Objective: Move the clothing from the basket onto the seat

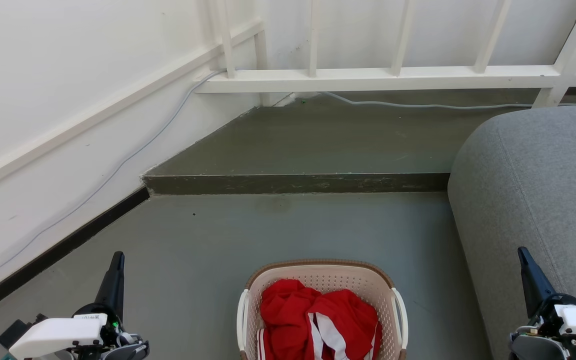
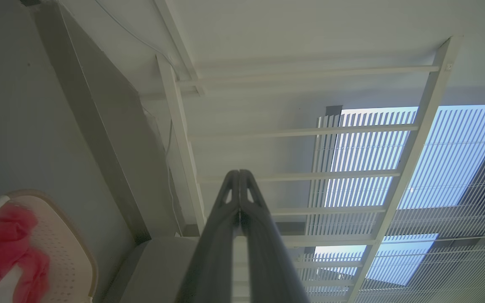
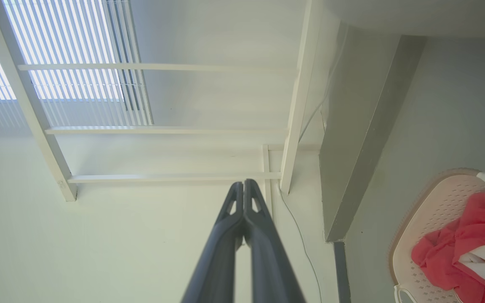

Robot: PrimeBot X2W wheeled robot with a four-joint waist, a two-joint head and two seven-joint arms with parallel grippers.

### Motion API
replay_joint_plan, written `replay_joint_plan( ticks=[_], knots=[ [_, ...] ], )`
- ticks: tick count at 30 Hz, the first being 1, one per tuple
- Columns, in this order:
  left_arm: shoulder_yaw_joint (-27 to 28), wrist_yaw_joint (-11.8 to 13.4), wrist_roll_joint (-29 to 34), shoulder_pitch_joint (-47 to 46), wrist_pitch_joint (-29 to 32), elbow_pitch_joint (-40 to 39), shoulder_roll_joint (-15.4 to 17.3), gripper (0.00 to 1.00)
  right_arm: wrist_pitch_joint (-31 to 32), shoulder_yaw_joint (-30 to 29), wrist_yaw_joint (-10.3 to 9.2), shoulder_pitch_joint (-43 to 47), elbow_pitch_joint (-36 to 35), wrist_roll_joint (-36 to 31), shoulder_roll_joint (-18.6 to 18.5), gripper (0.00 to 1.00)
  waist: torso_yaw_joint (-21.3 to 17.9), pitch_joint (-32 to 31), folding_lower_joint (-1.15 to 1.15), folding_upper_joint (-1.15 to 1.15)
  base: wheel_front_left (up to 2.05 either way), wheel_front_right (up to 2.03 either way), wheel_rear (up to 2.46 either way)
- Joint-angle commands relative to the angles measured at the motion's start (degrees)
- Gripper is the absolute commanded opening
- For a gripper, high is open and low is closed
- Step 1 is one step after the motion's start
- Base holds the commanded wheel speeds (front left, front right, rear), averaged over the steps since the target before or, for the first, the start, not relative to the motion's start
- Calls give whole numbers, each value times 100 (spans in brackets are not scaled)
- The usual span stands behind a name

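- Jaws of the left gripper [image 2: 239, 174] are pressed together tip to tip, with nothing between them. In the head view this gripper sits at the lower left of the frame, its fingers pointing up the frame.
- Jaws of the right gripper [image 3: 243, 183] are likewise closed on nothing. In the head view it sits at the lower right, in front of the seat's near edge.
- Between the two grippers, at the bottom centre of the head view, the basket [image 1: 318, 263] stands on the grey floor [image 1: 218, 235]. Its rounded end points up the frame and its near end is cut by the bottom edge.
- Inside the basket lies the clothing [image 1: 293, 310], a crumpled red heap. Its longer run goes from upper left to lower right, and its white stripes trail toward the bottom edge.
- Along the right side of the frame is the seat [image 1: 533, 175], near the basket with a strip of floor between them. Its rounded corner faces the upper left.
- Farther up, a low step [image 1: 293, 183] crosses the middle of the frame.
- Along the top runs a white railing [image 1: 368, 79], and a grey cable [image 1: 118, 167] trails down the wall [image 1: 68, 75] at the upper left.
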Motion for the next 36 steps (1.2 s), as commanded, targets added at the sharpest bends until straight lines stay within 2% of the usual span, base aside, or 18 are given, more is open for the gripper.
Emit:
replay_joint_plan(
  ticks=[1, 31, 32, 33, 36],
  knots=[
    [185, -43, -22, -324, 34, -161, 66, 0, 43, 101, 25, -209, -180, 66, -60, 0, 0, 0, 0, 0, 0, 0, 0],
    [185, -43, -22, -324, 34, -161, 66, 0, 43, 101, 25, -209, -180, 66, -60, 0, 0, 0, 0, 0, 0, 0, 0],
    [185, -43, -22, -324, 34, -161, 66, 100, 43, 101, 25, -209, -180, 66, -60, 100, 0, 0, 0, 0, 0, 0, 0],
    [-1, 1, 1, 10, -4, 17, -1, 100, 0, 5, 0, 3, 18, -3, 2, 100, 0, 0, 0, 0, 0, 0, 0],
    [-9, 8, 1, 192, -9, 235, -79, 100, -2, 35, -2, 162, 225, -4, 88, 100, 0, 1, 0, 0, 0, 0, 0]
  ],
)
